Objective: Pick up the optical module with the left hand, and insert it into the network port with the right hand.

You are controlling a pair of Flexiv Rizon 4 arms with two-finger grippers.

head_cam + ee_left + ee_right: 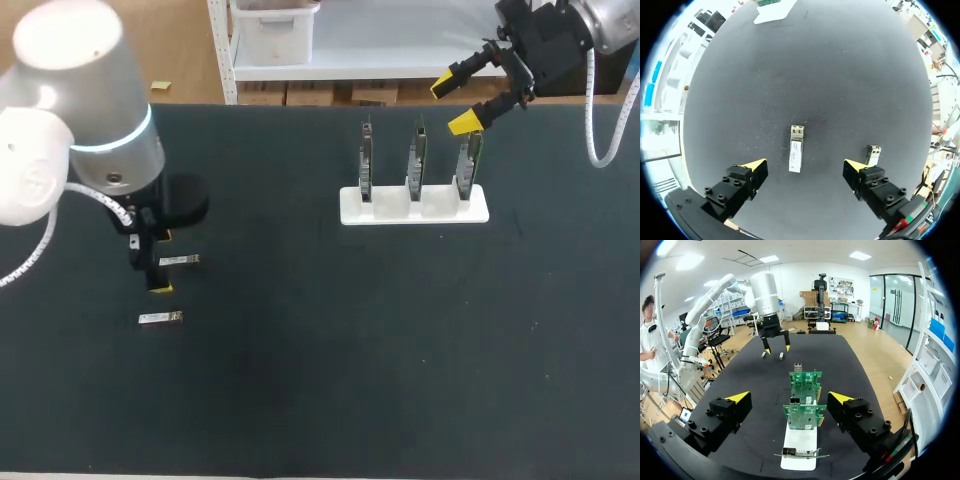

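Left wrist view looks down on the left gripper. Its two yellow tips are wide apart and hold nothing. The optical module lies flat on the dark table, right between the two fingers. It touches neither of them. Its long sides face the fingers, which is good for a grab.

A second module lies just beside one finger, on the outer side.

I think the step now is the pick-up, and the task is only at its start. To do it well, the left gripper should go straight down with no sliding to the side. The fingers should land on both long sides of the module and close slowly, so it does not spin or skid on the table. The grip should be near the middle of the module, so that one end sticks out for the other arm to take. The finger next to the second module must not bump it or pinch it too.

Far across the table stands a white stand with three green boards held upright in it. A network port shows as a small metal box on the edge of a board. The right gripper hangs above the boards. Its fingers are spread and it carries nothing. It looks well placed to wait there until the module is lifted.
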